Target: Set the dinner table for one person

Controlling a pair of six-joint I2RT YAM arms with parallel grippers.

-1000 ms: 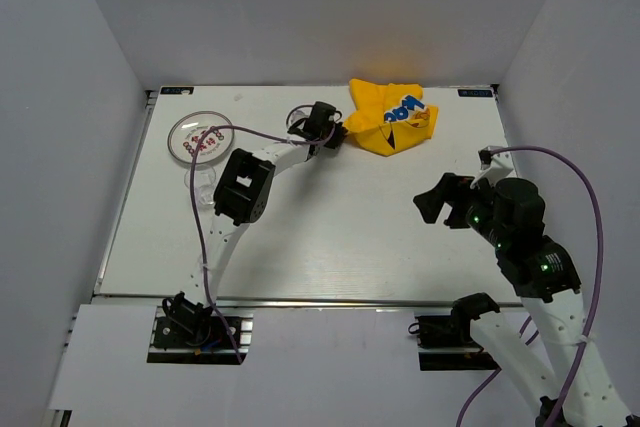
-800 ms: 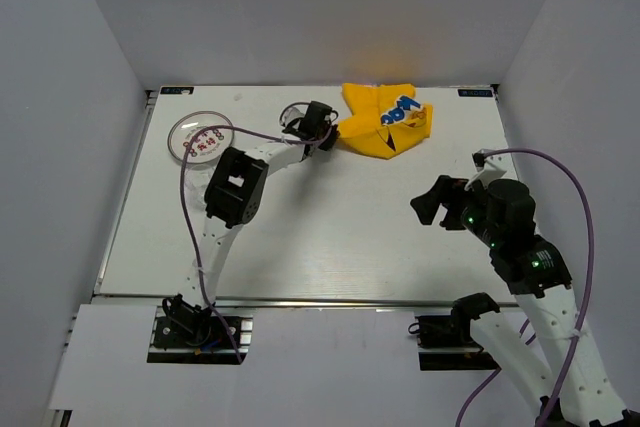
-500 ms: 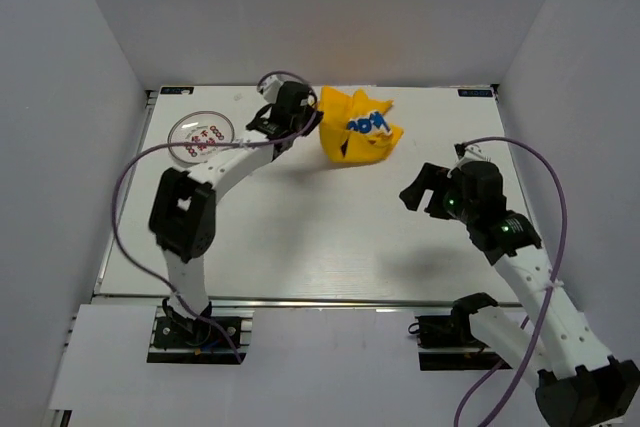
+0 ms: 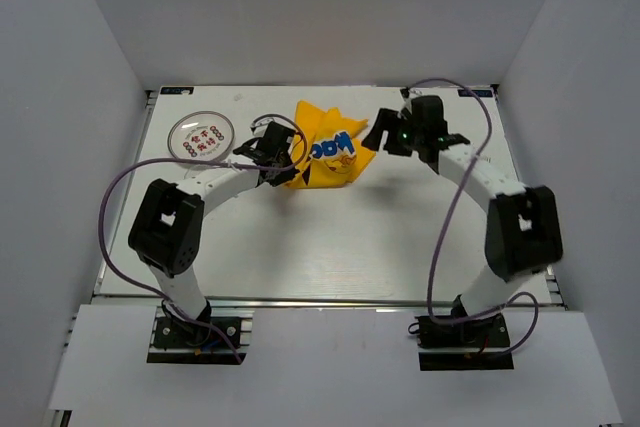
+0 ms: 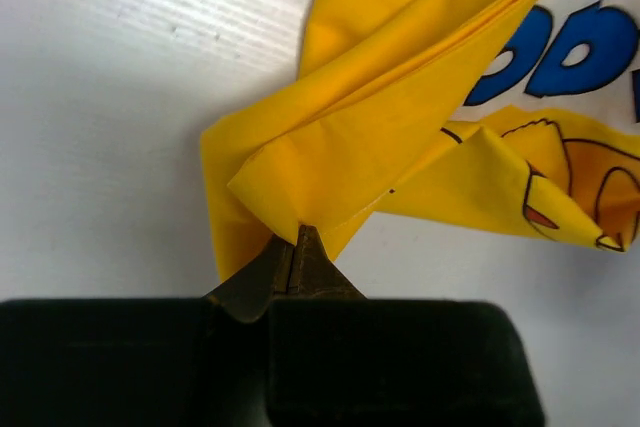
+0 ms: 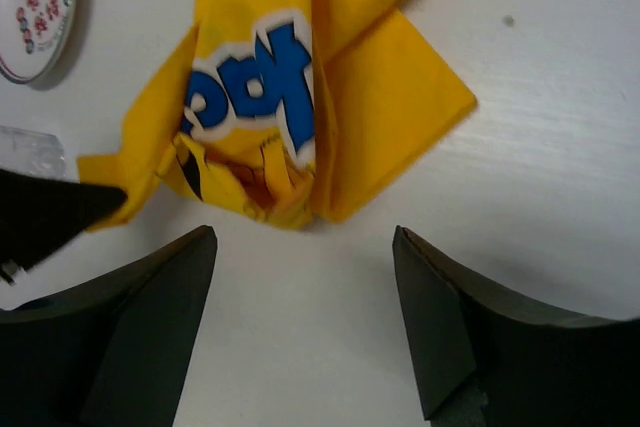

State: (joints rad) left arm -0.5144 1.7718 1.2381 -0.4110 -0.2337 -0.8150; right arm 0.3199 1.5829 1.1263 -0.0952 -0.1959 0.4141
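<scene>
1. Plain grey walls (image 4: 90,47) close in a white desk (image 4: 330,247) with metal-railed edges. The desk runs beneath both arms and carries everything else in view.
2. A crumpled yellow cloth (image 4: 325,152) with blue lettering and a cartoon print lies on the desk's far half, about mid-width.
3. The left claw (image 4: 288,167) sits at the cloth's left edge, its jaws pinched tight on a folded corner of the fabric.
4. In the left wrist view the left claw (image 5: 297,252) meets right on that fold. The cloth (image 5: 400,97) spreads away from it, with bare desk (image 5: 100,97) to the cloth's left.
5. The right claw (image 4: 383,135) is just beside the cloth's right far corner, jaws spread wide with nothing between them.
6. In the right wrist view the right claw (image 6: 300,247) straddles bare desk (image 6: 560,147) just short of the cloth (image 6: 370,97) — apart from it, not touching. Its tips are well above the desk.
7. A round clear dish (image 4: 201,135) with red markings lies flat on the desk, well to the left of the cloth. It also shows at the corner of the right wrist view (image 6: 35,7).
8. A clear plastic piece (image 6: 30,152) lies left of the cloth, by the left claw's dark finger — too little of it shows to name.
</scene>
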